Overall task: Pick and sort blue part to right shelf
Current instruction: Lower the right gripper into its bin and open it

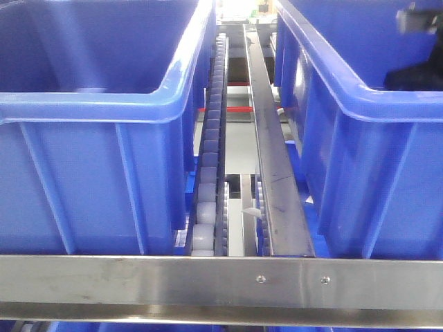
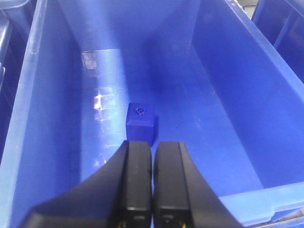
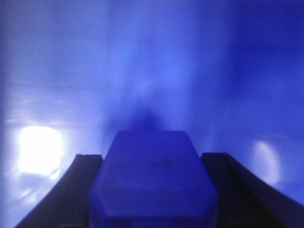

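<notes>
The right gripper [image 3: 152, 190] is clamped on a blue part [image 3: 152, 180], one finger on each side, the part's long axis pointing forward out of the jaws. Blurred blue plastic fills the view beyond it, likely a bin wall or floor on the right shelf [image 1: 221, 280], so release looks close. The left gripper [image 2: 152, 180] hangs jaws together above another bin [image 2: 228, 95], where a second blue part [image 2: 140, 121] stands upright just ahead of it.
</notes>
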Available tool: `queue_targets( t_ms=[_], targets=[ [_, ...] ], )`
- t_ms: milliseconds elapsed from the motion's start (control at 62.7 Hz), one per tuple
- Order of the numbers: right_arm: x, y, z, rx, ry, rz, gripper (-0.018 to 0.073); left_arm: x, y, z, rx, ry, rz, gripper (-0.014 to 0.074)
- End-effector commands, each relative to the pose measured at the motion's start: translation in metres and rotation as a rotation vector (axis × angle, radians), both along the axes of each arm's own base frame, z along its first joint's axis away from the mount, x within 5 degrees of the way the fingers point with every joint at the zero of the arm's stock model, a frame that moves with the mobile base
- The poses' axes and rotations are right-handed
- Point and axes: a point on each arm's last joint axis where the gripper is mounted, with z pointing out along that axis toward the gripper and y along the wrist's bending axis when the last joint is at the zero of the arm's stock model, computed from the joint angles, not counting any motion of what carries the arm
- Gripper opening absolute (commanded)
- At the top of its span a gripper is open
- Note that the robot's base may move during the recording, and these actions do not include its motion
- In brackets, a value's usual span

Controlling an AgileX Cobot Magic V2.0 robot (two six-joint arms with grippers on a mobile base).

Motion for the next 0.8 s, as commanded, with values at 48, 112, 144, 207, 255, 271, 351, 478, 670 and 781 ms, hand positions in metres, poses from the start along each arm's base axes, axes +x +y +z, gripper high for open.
queue_targets(
  t_ms=[48,112,144,207,255,271,351,478,670,781],
  targets=[
    [0.007,-0.002,0.023,-0.015,-0.109,0.01,0.0326,0.0,-0.002,0.015,-0.035,-0.096,-0.014,0.0124],
    [0.006,-0.002,0.023,-0.015,-0.106,0.01,0.0388,0.0,-0.002,0.015,-0.035,-0.096,-0.014,0.0124],
    [0.007,-0.002,0.023,-0.015,-0.108,0.01,0.0433,0.0,-0.002,0.015,-0.035,-0.096,-0.014,0.0124],
    [0.007,-0.002,0.025,-0.015,-0.107,0.01,0.0511,0.0,-0.002,0.015,-0.035,-0.096,-0.014,0.0124],
    [0.008,-0.003,0.028,-0.017,-0.103,0.01,0.0574,0.0,-0.002,0.015,-0.035,-0.096,-0.014,0.0124],
    [0.008,-0.003,0.03,-0.017,-0.105,0.01,0.059,0.0,-0.002,0.015,-0.035,-0.096,-0.014,0.0124],
    [0.009,-0.003,0.037,-0.025,-0.108,0.012,0.0606,0.0,-0.002,0.015,-0.035,-0.096,-0.014,0.0124],
    [0.003,-0.004,0.056,-0.031,-0.111,0.012,0.06,0.0,-0.002,0.015,-0.035,-0.096,-0.014,0.0124],
    [-0.025,-0.004,0.092,-0.032,-0.152,0.009,0.0445,0.0,-0.002,0.015,-0.035,-0.096,-0.014,0.0124],
    [-0.051,-0.004,0.109,-0.031,-0.212,0.01,0.0195,0.0,-0.002,0.015,-0.035,-0.096,-0.014,0.0124]
  ],
)
